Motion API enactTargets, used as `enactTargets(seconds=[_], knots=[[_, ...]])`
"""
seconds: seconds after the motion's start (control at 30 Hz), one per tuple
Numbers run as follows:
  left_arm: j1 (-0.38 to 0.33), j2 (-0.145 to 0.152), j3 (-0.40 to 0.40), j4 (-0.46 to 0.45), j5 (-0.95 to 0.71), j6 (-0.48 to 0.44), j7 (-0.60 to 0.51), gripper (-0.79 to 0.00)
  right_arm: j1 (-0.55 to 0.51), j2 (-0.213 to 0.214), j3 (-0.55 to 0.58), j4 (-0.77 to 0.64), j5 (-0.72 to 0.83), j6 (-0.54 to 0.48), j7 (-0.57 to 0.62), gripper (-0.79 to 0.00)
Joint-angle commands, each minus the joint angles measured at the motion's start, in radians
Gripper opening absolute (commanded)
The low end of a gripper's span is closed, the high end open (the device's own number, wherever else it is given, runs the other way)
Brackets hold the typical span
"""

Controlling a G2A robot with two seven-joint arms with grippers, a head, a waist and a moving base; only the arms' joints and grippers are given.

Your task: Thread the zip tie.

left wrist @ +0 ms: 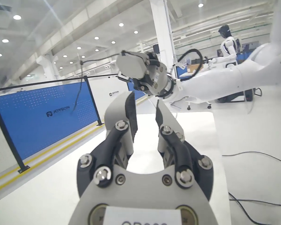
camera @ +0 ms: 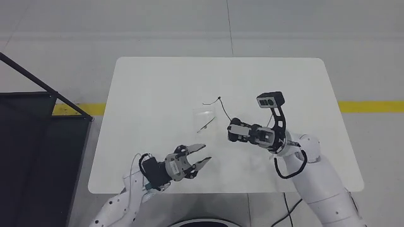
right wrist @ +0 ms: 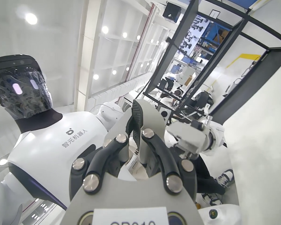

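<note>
Zip tie [left wrist: 81, 62]: one, black, raised over the middle of the table [camera: 158, 82], free end drooping.
Right gripper [camera: 231, 127]: fingers pinched together on the tie's end.
Left gripper [camera: 199, 162]: fingers parted, holding and touching nothing, near the table's front edge.

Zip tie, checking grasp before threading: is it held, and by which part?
The right pincer holds the zip tie near one end; the rest dangles free. The left pincer is open, empty.
</note>
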Motion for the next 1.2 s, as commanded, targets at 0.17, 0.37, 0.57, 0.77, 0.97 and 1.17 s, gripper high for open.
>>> enactTargets(seconds=[0.17, 0.37, 0.57, 0.77, 0.97, 1.17], knots=[[0.013, -0.007, -0.042, -0.013, -0.219, 0.042, -0.044, 0.0, -0.05, 0.017, 0.038, -0.086, -0.327, -0.066, -0.089, -0.785], [0.05, 0.003, -0.116, -0.053, -0.334, -0.002, -0.107, 0.0, -0.16, 0.022, 0.048, -0.352, -0.925, 0.075, -0.382, -0.785], [0.114, 0.019, -0.222, -0.092, -0.367, -0.022, -0.173, 0.0, -0.214, 0.018, 0.019, -0.461, -1.144, 0.209, -0.513, -0.785], [0.118, 0.021, -0.227, -0.093, -0.365, -0.024, -0.179, 0.0, -0.214, 0.018, 0.019, -0.461, -1.144, 0.209, -0.513, -0.785], [0.118, 0.02, -0.227, -0.094, -0.367, -0.022, -0.184, 0.0, -0.208, 0.02, 0.003, -0.464, -1.184, 0.185, -0.5, -0.785], [0.109, 0.026, -0.255, -0.105, -0.412, -0.084, -0.272, 0.0, -0.17, 0.029, -0.029, -0.54, -1.402, 0.261, -0.359, -0.785]])
